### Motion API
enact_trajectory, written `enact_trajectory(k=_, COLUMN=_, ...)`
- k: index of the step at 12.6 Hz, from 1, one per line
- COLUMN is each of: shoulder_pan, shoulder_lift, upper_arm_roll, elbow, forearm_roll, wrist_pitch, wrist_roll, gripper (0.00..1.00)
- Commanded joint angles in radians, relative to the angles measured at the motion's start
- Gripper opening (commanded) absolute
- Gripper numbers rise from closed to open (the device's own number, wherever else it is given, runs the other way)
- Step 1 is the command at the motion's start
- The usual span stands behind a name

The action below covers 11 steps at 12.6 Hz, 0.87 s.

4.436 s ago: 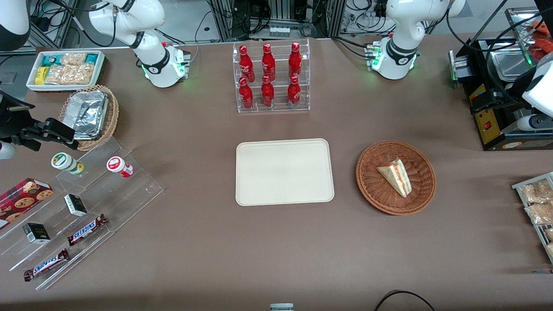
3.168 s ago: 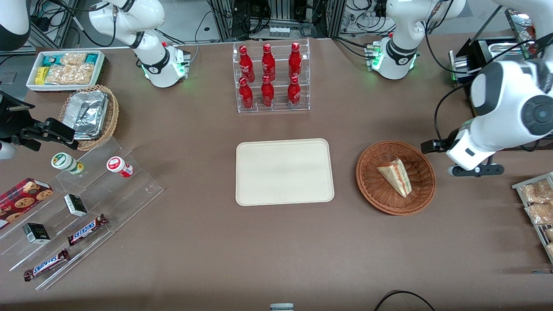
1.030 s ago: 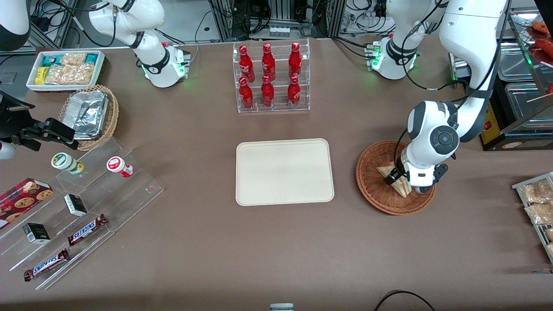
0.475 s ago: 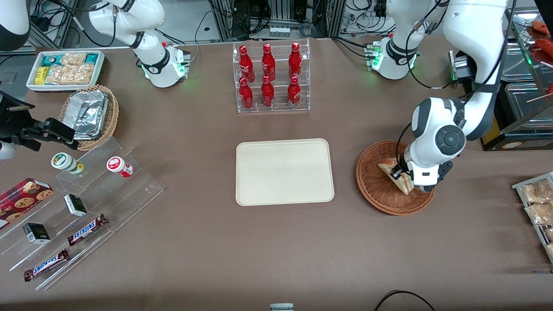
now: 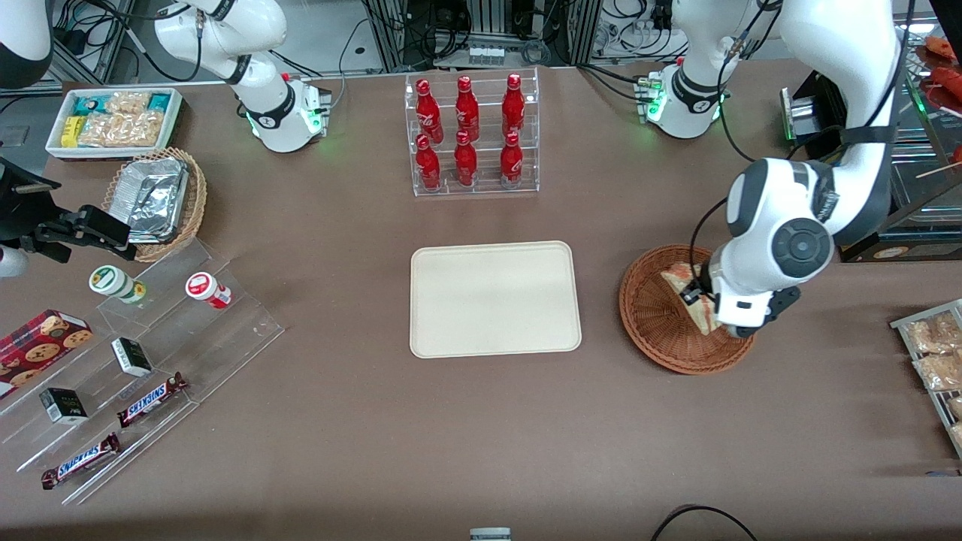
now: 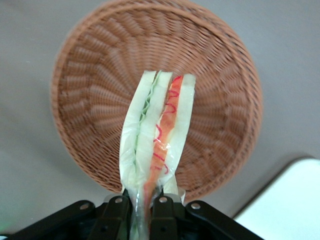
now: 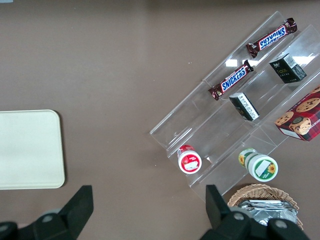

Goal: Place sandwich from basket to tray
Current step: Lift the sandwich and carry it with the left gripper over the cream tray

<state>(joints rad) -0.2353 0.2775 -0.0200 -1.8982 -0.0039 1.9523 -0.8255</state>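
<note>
The gripper (image 6: 141,212) is clamped on the sandwich (image 6: 157,132), its two fingers pinching one end of the wedge so the bread stands out from them on edge, red and green layers showing. The sandwich hangs above the basket (image 6: 95,75), clear of the weave as far as the wrist view shows; from the front it sits over the middle of the basket (image 5: 654,330), half hidden by the arm.

So the pick looks done and the carry is the step in hand. The next move calls for enough height to clear the basket's rim, then a sideways pass to the tray (image 5: 451,300), which lies on the table beside the basket with a strip of bare brown cloth between them.

That path is open. The bottle rack (image 5: 471,135) stands farther from the front camera than the tray and well apart from the route. The tray's low rim should be easy to clear, and its whole surface is free for setting down.
</note>
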Motion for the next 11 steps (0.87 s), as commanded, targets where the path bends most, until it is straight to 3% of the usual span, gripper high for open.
enact_trajectory(k=1, shoulder_pan=-0.094, shoulder_lift=0.09, upper_arm_roll=0.003, elbow=0.1, forearm_roll=-0.008, wrist_pitch=-0.024, wrist_roll=0.011, gripper=0.13)
enact_trajectory(k=3, shoulder_pan=-0.146, shoulder_lift=0.15, upper_arm_roll=-0.001, elbow=0.161, forearm_roll=-0.01, wrist_pitch=-0.033, wrist_roll=0.017, gripper=0.13)
enact_trajectory(k=8, shoulder_pan=-0.173, shoulder_lift=0.288, upper_arm_roll=-0.153, elbow=0.336, forearm_roll=-0.008, wrist_pitch=-0.035, wrist_roll=-0.03, gripper=0.13)
enact_trajectory(k=11, shoulder_pan=-0.248, shoulder_lift=0.366, upper_arm_roll=-0.176, elbow=0.43, forearm_roll=-0.007, wrist_pitch=-0.029, wrist_roll=-0.11, gripper=0.13)
